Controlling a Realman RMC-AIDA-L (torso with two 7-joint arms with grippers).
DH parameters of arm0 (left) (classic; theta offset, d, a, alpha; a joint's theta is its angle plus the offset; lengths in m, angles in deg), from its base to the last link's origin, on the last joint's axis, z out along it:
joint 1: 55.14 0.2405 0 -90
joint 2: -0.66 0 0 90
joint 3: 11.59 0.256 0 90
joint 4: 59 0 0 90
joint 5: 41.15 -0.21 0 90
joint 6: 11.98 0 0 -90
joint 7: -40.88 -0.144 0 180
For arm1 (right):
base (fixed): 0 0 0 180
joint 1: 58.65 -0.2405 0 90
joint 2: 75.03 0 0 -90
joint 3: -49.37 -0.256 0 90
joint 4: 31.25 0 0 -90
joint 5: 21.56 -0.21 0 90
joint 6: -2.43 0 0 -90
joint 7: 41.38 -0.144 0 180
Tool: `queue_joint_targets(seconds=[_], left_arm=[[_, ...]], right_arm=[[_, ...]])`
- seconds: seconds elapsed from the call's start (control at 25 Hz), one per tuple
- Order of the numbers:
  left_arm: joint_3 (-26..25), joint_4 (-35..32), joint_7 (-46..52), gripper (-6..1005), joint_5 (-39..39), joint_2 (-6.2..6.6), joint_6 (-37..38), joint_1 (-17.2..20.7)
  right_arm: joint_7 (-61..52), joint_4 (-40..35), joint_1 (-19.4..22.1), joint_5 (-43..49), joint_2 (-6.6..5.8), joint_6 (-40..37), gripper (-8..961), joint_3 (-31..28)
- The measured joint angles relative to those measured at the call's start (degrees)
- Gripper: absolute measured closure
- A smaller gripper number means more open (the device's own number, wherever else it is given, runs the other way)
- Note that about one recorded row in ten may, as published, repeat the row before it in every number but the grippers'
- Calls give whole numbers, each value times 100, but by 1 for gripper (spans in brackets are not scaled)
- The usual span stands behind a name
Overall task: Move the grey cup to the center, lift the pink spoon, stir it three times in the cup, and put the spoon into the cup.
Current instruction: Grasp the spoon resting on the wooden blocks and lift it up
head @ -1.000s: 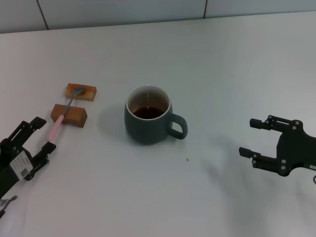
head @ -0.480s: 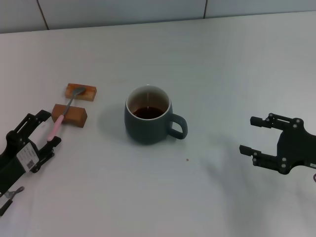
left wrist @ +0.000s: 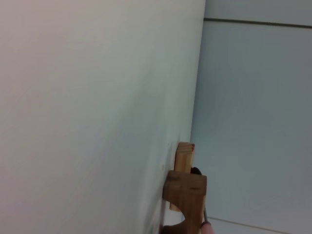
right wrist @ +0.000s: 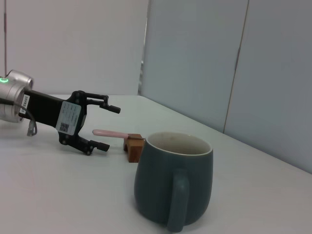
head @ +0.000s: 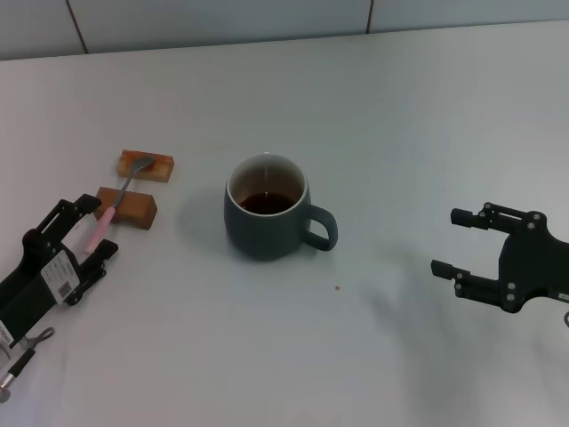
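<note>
While the smooth white bench (head: 391, 116) lay matte, the rounded glazed grey cup (head: 266, 218) of dark liquid sat mid-bench. Right claw (head: 453, 245) waited apart, well right. Left claw (head: 89, 229) straddled, jaws apart, the thin pink spoon (head: 105, 218) propped on wooden blocks (head: 125, 206); a skewed pinch could flip it off.

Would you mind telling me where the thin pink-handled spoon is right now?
In the head view the pink spoon lies on the robot's left, propped across two brown wooden blocks, with the open left gripper around its handle end.
</note>
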Motion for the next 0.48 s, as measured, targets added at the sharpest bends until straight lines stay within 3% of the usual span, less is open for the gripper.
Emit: queue_joint_targets(seconds=[0.48], left_arm=[[-130,83,-40,155,-14,-5,-50,-65]], right_arm=[[0,0,-5,0,0,7,261,-9]])
